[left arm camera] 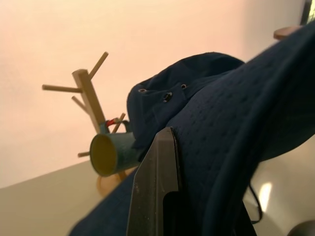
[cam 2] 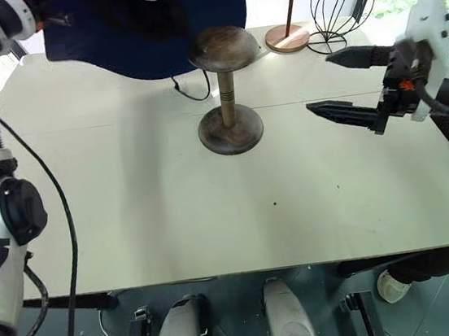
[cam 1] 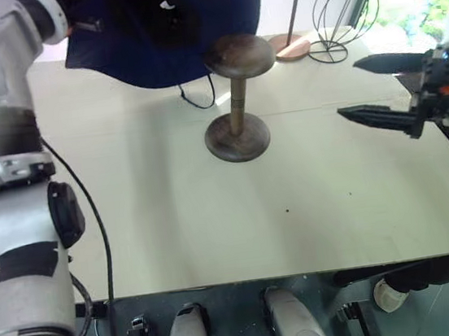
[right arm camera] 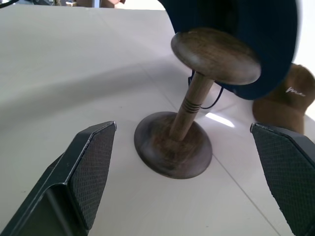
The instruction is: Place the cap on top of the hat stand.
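Hanging in the air from your left gripper [left arm camera: 162, 187], whose black fingers are clenched on its brim, the cap [cam 1: 162, 28] sits above and just behind-left of the hat stand [cam 1: 237, 101], its lower edge overlapping the stand's domed top from the head views but, judging by the right wrist view, not yet resting on it. That offset is what your next move turns on: the crown needs to travel toward the stand's right and front side and then come down so that its hollow centres over the dome, rather than the brim catching the near rim. Your left arm is plainly the nearer one and already carries the load; your right gripper [cam 2: 353, 82] waits with its fingers spread wide, well off to the stand's right, pointed at the post. The cap itself is a navy, floppy sun hat with a wide round brim that sags, small metal eyelets on the crown and a thin dark cord [cam 1: 196, 99] dangling to the table [cam 1: 174, 223], likely to fold unevenly as it lands.
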You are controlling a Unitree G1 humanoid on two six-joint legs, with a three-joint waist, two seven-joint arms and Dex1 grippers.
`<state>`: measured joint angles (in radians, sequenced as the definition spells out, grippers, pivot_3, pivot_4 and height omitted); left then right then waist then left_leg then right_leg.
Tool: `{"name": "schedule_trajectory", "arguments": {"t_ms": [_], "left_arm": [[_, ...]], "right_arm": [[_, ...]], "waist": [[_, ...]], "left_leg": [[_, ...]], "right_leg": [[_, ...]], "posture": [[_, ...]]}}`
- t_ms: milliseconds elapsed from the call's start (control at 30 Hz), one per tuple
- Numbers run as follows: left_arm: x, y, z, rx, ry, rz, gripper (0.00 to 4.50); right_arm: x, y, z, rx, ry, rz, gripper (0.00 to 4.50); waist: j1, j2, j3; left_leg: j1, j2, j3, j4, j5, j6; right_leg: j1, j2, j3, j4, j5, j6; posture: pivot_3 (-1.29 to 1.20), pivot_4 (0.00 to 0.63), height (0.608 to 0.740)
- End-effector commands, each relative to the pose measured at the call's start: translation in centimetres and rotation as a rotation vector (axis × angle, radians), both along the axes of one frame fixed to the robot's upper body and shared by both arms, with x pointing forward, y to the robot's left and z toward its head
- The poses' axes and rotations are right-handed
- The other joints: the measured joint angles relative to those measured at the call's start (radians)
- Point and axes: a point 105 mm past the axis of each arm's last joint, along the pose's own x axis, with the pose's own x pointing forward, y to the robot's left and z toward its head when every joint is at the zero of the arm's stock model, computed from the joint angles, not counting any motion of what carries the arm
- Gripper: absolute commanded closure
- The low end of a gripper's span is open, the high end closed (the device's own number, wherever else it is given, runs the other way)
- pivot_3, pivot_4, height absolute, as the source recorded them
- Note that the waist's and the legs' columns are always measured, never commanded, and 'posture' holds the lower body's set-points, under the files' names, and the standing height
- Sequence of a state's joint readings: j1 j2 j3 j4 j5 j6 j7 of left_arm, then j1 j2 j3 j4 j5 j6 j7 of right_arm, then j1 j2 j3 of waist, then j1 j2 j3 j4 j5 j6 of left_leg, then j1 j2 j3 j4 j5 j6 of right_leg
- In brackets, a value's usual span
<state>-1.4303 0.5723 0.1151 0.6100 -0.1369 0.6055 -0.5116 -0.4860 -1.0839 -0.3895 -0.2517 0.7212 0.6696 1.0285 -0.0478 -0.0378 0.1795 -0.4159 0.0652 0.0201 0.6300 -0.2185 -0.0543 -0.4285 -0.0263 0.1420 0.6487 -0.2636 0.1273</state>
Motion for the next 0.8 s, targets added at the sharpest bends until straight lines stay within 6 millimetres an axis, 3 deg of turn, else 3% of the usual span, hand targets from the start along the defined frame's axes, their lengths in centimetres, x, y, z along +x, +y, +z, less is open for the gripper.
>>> {"name": "schedule_trajectory", "arguments": {"t_ms": [33, 167, 400, 500, 633, 800], "left_arm": [[-2.7, -4.4, 4.7, 0.021, -0.206, -0.199, 4.45], [-4.1, -8.2, 3.7, 0.103, -0.237, -0.349, 4.45], [-6.2, -9.2, 0.5, 0.196, -0.283, -0.397, 4.45], [-7.0, -8.6, -2.4, 0.327, -0.325, -0.364, 4.45], [-8.7, -6.4, -6.3, 0.640, -0.508, -0.271, 4.45], [-10.1, -4.6, -8.2, 0.880, -0.766, -0.177, 4.45]], "right_arm": [[-1.0, -1.0, 1.3, -0.007, -0.054, -0.031, 0.00], [-1.7, -2.0, 1.6, 0.006, -0.052, -0.072, 0.00], [-2.7, -3.4, 1.7, 0.021, -0.048, -0.136, 0.00], [-3.0, -3.8, 1.8, 0.021, -0.044, -0.152, 0.00], [-3.2, -4.7, 2.0, 0.028, -0.042, -0.182, 0.00], [-2.9, -5.1, 2.2, 0.056, -0.038, -0.188, 0.00]], "waist": [[0.003, 0.000, 0.000], [0.008, 0.000, 0.000], [-0.007, 0.002, 0.000], [-0.012, 0.002, 0.000], [-0.023, 0.003, 0.000], [-0.012, 0.002, 0.000]], "left_leg": [[-0.001, 0.000, 0.000, 0.000, 0.000, 0.000], [-0.007, 0.000, 0.000, 0.001, 0.000, 0.000], [-0.005, 0.000, 0.000, 0.000, 0.000, 0.000], [-0.004, 0.000, -0.001, 0.001, 0.001, -0.001], [0.001, 0.000, -0.001, 0.001, 0.001, -0.001], [0.002, 0.000, -0.001, 0.002, 0.001, -0.001]], "right_leg": [[0.000, 0.000, 0.000, 0.000, 0.000, 0.000], [-0.003, -0.001, 0.000, -0.001, 0.000, 0.001], [-0.004, 0.000, 0.000, 0.002, 0.000, 0.002], [-0.004, 0.000, 0.000, 0.003, 0.000, 0.002], [0.001, 0.000, 0.000, 0.002, 0.001, 0.002], [0.003, -0.001, 0.000, 0.001, -0.001, -0.002]], "posture": [[0.00, 0.150, 0.739], [0.00, 0.150, 0.739], [0.00, 0.150, 0.739], [0.00, 0.150, 0.739], [0.00, 0.150, 0.739], [0.00, 0.150, 0.739]]}}
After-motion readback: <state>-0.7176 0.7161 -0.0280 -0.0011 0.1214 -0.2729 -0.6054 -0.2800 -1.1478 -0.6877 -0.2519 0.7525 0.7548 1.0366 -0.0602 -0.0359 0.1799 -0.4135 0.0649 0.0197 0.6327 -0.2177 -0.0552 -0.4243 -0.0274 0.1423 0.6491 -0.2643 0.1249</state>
